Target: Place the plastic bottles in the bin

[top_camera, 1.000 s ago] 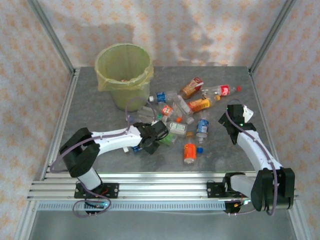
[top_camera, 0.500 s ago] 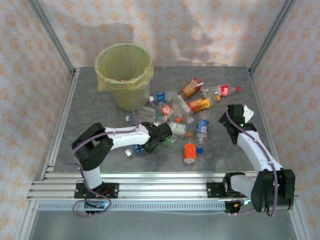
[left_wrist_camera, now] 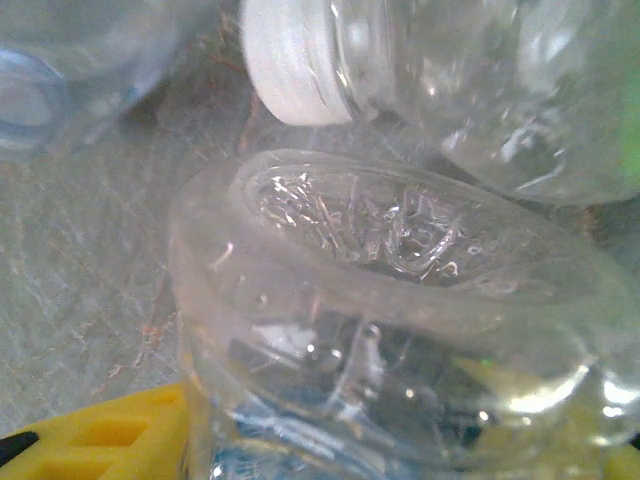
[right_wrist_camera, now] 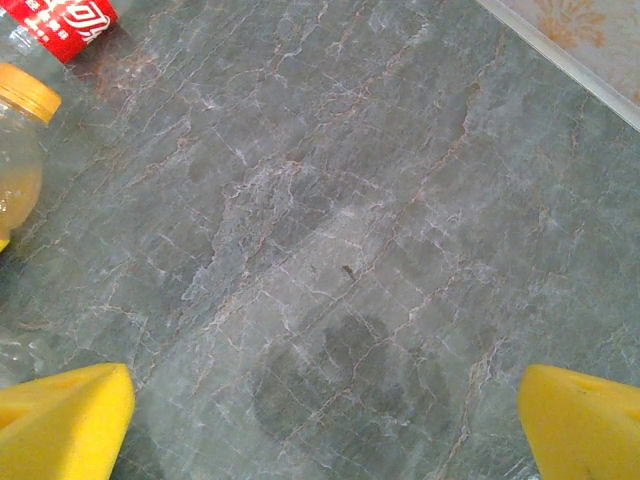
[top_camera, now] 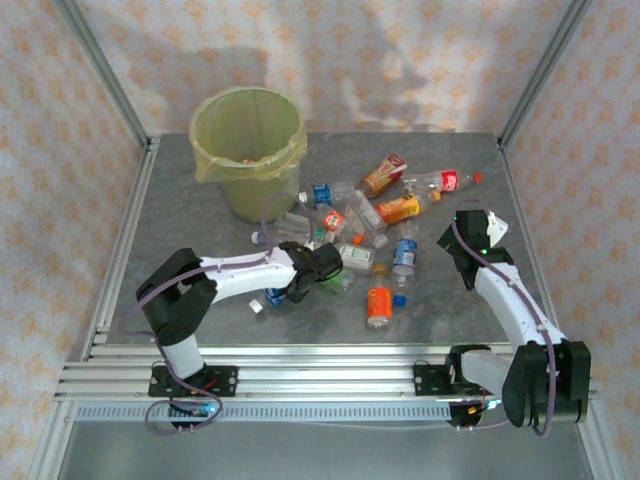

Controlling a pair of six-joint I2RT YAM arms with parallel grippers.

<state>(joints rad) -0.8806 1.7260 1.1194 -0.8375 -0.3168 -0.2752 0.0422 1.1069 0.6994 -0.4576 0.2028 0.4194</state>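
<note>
Left wrist — yellow left fingers (left_wrist_camera: 100, 435) flank the base of a clear plastic bottle (left_wrist_camera: 400, 330), in the heap (top_camera: 350, 225) near the yellow-green bag-lined round bin (top_camera: 250, 185); whether they grip, cannot tell. Right fingers (right_wrist_camera: 60, 420) gape over bare grey bench (right_wrist_camera: 340, 200). Risk: slick curved wall squirts free — or neighbours snag.

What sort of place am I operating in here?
Probably a lab test cell, not a real kitchen: a grey stone-look table fenced by aluminium posts and patterned wall panels, with plastic bottles scattered beside a lined bin.
</note>
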